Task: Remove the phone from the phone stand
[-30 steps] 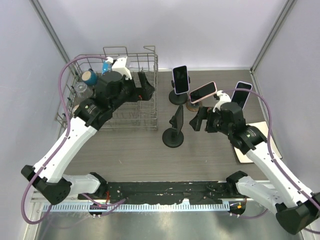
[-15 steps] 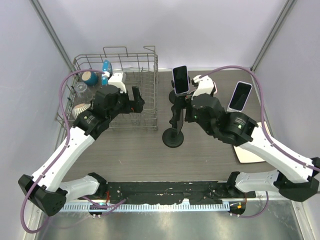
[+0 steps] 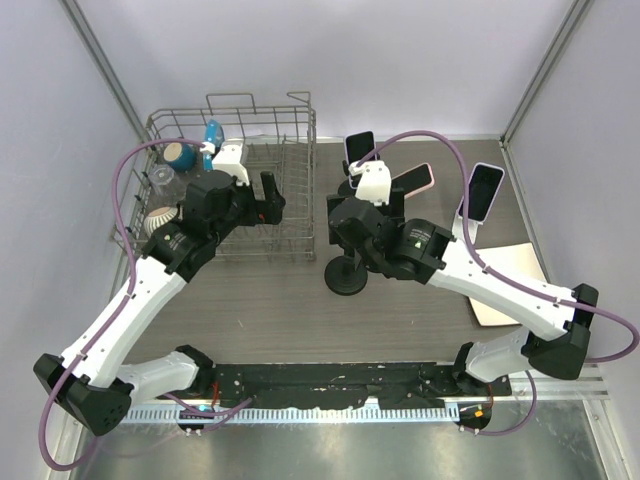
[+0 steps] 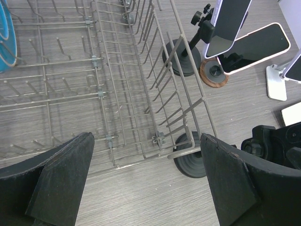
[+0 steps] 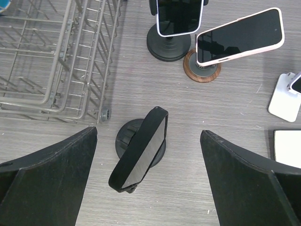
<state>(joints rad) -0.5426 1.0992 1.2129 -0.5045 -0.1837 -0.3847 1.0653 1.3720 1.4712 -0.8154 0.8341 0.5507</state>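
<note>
A black phone [image 5: 139, 150] leans tilted on a round black stand [image 5: 126, 136] in the right wrist view. My right gripper [image 5: 148, 181] is open above it, one finger on each side and apart from it. In the top view the right wrist [image 3: 372, 215] covers the phone, and only the stand's base [image 3: 347, 277] shows. My left gripper [image 4: 148, 183] is open and empty over the front right corner of the wire dish rack [image 4: 117, 94]. In the top view it [image 3: 268, 193] hovers over the rack.
Behind stand three more phones on stands: one on a black stand [image 5: 178, 14], a pink one [image 5: 240, 35] on a wooden base, and one on a white stand [image 3: 485, 190]. The dish rack [image 3: 290, 120] holds cups at the left. A white pad [image 3: 510, 290] lies at the right.
My right arm has swung left from the right side of the table to above the black phone. My left gripper has drawn back slightly over the rack.
</note>
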